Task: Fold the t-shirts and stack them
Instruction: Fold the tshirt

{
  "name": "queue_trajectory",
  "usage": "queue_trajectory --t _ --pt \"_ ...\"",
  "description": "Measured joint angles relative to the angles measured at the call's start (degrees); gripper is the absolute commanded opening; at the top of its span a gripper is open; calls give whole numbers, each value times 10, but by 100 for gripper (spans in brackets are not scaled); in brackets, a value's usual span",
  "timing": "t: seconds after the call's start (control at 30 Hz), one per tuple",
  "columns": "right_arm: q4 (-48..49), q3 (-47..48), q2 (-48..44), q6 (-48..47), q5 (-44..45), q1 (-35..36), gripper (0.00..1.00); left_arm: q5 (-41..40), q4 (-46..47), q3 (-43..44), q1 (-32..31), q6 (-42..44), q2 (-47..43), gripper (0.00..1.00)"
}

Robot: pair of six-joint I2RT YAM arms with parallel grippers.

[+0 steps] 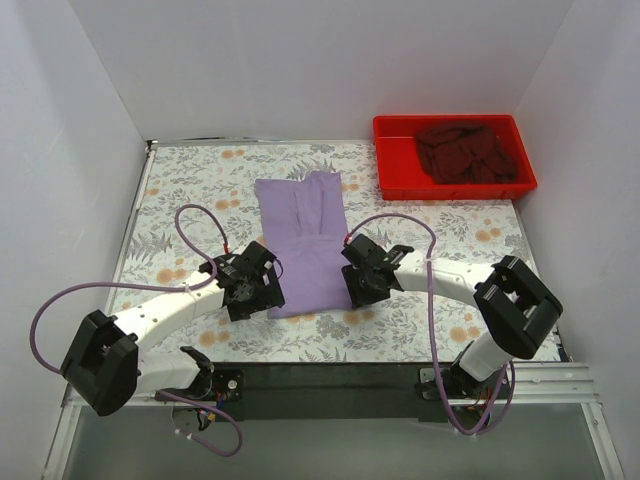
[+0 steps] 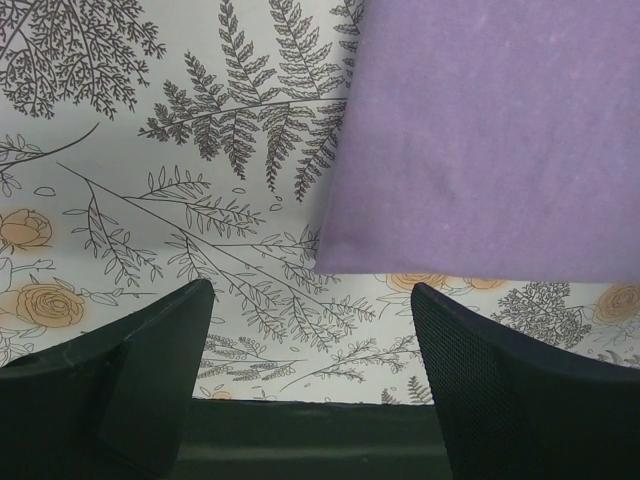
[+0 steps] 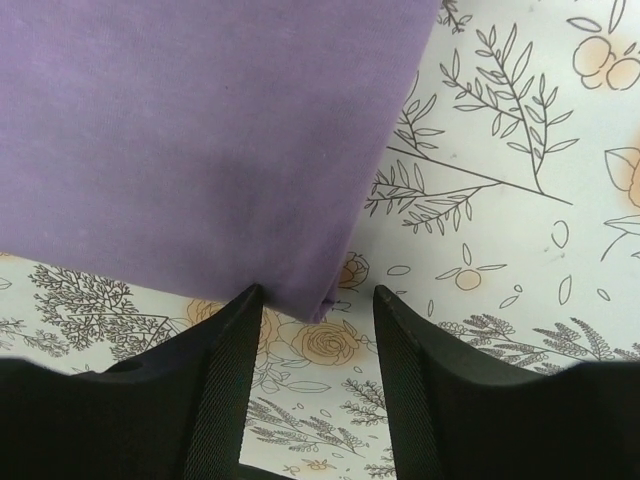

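Centrally on the floral table [image 1: 200, 190] lay the pale lavender t-shirt [image 1: 305, 245], folded into a long strip. Far right, the red tray [image 1: 395, 185] held the crumpled dark maroon t-shirt [image 1: 465, 152]. The left end effector [image 2: 312, 290] and right end effector [image 3: 318, 292] stood spread at the strip's near corners, gripping nothing.

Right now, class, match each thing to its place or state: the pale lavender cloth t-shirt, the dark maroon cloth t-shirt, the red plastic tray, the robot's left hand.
1 pale lavender cloth t-shirt
2 dark maroon cloth t-shirt
3 red plastic tray
4 left hand

A open, empty
B far right corner of the floral table
C crumpled in the tray
D lying flat, centre of the table

Pairs: 1-D, 2-C, 3-B, 4-A
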Motion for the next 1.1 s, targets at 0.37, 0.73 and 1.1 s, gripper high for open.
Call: queue_trajectory --t 0.37,0.73,1.1 --pt "0 1 7 20 34 23 39 -6 1 0 -10 -2 12 80" --pt "9 7 22 34 18 26 1 -7 1 0 -16 -4 28 80" --pt "39 -13 9 39 9 25 1 -7 9 17 -29 -16 98 48"
